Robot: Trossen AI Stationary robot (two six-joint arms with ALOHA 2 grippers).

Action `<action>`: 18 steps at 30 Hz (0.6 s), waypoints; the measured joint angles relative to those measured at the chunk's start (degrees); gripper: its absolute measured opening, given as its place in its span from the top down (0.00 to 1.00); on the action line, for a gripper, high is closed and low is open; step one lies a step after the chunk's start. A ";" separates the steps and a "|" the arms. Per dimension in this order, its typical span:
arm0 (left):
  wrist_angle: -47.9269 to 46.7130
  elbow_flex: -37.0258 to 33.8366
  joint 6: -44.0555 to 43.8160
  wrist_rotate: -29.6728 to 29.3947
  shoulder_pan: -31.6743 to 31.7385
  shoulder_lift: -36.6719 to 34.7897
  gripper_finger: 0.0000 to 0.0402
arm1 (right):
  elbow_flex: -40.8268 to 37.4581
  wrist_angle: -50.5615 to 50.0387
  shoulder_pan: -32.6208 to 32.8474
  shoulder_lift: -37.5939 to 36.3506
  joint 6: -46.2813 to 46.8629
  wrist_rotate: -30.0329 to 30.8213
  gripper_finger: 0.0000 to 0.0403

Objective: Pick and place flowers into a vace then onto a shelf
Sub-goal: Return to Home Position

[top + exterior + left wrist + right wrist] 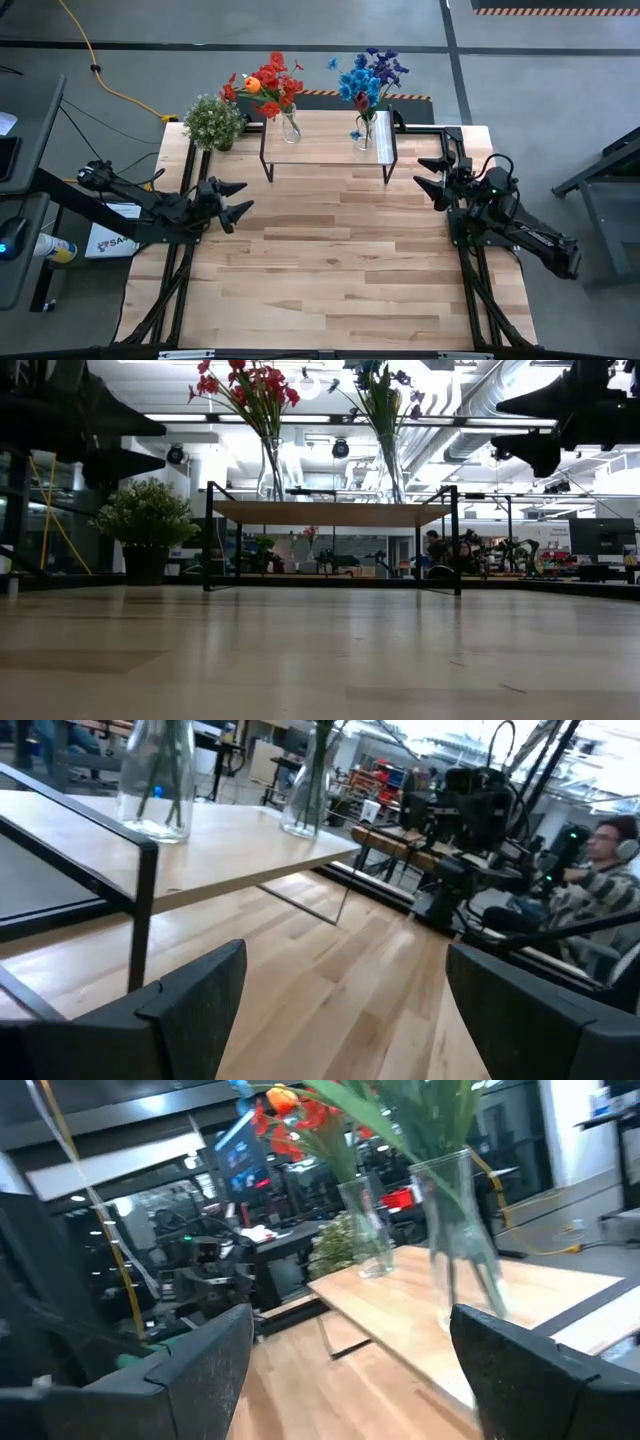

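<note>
We see the left arm (120, 205) reaching in over the table's (330, 280) left edge, low and stretched toward the middle. The left claw (243, 198) sits just inside that edge, its fingers (190, 1000) spread wide and holding nothing. The right arm (520, 232) reaches in over the right edge, wrist angled inward. The right claw (425, 174) is nearer the far right corner, also spread wide and holding nothing. In the low view we see both claws raised off the tabletop.

Vases (290, 128) on shelf (325, 152) — plant (213, 122) left
</note>
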 joint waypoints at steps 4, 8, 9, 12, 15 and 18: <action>-0.18 0.00 -0.03 -3.24 0.03 -0.04 0.06 | 0.00 -0.39 -0.01 0.00 -1.54 2.93 0.19; -0.53 0.00 -0.28 -3.72 0.05 -0.04 0.06 | 0.00 -0.44 0.01 0.39 -2.49 3.33 0.19; -0.55 0.00 -0.46 -3.72 0.28 -0.04 0.06 | 0.02 -0.44 0.01 0.61 -2.49 3.32 0.19; -1.08 0.00 -1.51 -3.21 2.07 -0.02 0.06 | 0.02 -0.46 0.02 1.98 -2.48 2.29 0.19; -1.06 0.00 -1.53 0.27 5.03 0.22 0.06 | 0.02 0.26 0.04 4.02 -2.73 2.67 0.19; -1.09 0.00 -1.70 4.55 8.66 0.76 0.06 | 0.02 1.68 0.04 6.40 -4.12 3.89 0.19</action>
